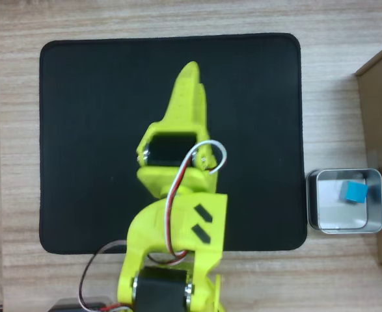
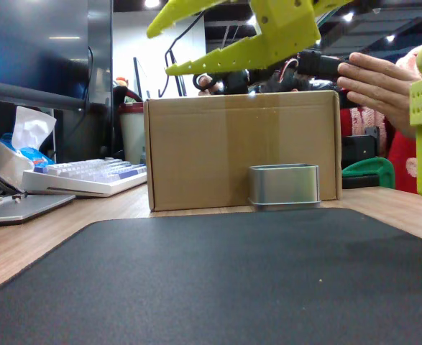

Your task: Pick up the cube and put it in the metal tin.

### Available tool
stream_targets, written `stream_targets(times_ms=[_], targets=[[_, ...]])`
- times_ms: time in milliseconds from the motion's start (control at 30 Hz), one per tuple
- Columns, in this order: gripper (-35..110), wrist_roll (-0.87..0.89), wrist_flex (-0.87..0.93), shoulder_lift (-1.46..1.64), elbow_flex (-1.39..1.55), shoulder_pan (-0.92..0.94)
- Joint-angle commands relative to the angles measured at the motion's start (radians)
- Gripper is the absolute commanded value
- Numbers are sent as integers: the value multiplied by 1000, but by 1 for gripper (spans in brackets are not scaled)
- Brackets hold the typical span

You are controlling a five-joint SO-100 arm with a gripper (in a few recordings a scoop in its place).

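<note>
The sky-blue cube (image 1: 355, 192) lies inside the silver metal tin (image 1: 345, 209), in its upper right part, at the right edge of the overhead view. In the fixed view the tin (image 2: 284, 185) stands in front of the cardboard box and its wall hides the cube. My yellow-green gripper (image 1: 191, 73) hangs over the middle of the black mat, well left of the tin. Seen from the fixed view, the gripper (image 2: 160, 50) is high above the table, nearly closed, with nothing between its fingers.
A black mat (image 1: 99, 130) covers most of the wooden table. A brown cardboard box (image 2: 239, 151) stands just behind the tin. A keyboard (image 2: 88, 176) and tissues lie at the left in the fixed view. A person's hand (image 2: 372, 83) shows at the upper right.
</note>
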Motion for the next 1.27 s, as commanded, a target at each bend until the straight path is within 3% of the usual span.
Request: stream_targets(times_ms=[0, 500, 633, 900, 1233], targets=[[9, -11, -3, 54, 35, 0], [0, -52, 155, 268, 227, -78], [0, 5, 172, 321, 288, -72], [0, 236, 373, 347, 296, -49], [0, 235, 374, 348, 296, -44]])
